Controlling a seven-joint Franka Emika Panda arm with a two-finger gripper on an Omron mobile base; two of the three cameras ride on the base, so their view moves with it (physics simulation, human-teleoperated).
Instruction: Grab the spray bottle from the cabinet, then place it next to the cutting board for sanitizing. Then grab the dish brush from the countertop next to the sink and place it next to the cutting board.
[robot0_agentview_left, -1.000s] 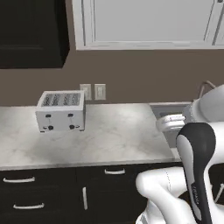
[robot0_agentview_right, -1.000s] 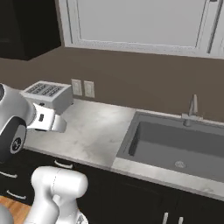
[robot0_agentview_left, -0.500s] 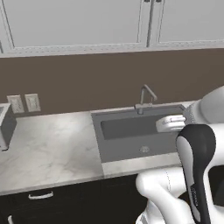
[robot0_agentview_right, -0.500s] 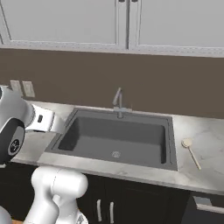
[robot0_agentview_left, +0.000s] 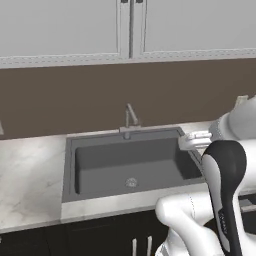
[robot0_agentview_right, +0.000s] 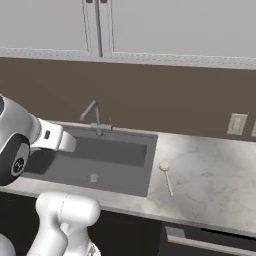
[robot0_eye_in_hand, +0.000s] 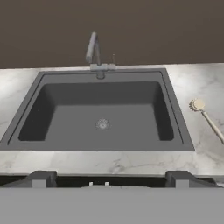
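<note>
The dark grey sink lies straight ahead of my gripper, whose fingers stand wide open with nothing between them. The sink is set into the veined marble countertop. The dish brush lies flat on the countertop just right of the sink, round cream head toward the wall. In the hand view the dish brush is at the right edge, well clear of my fingers. The spray bottle, the cabinet and the cutting board are out of view.
A slim silver faucet stands at the sink's back rim. Pale wall cabinets hang above. A wall outlet sits on the brown backsplash at the right. Dark drawer fronts run under the counter.
The whole picture has slid left, so the base has driven to the right. The toaster has left the views; the dish brush has come in. The gripper has stayed open.
</note>
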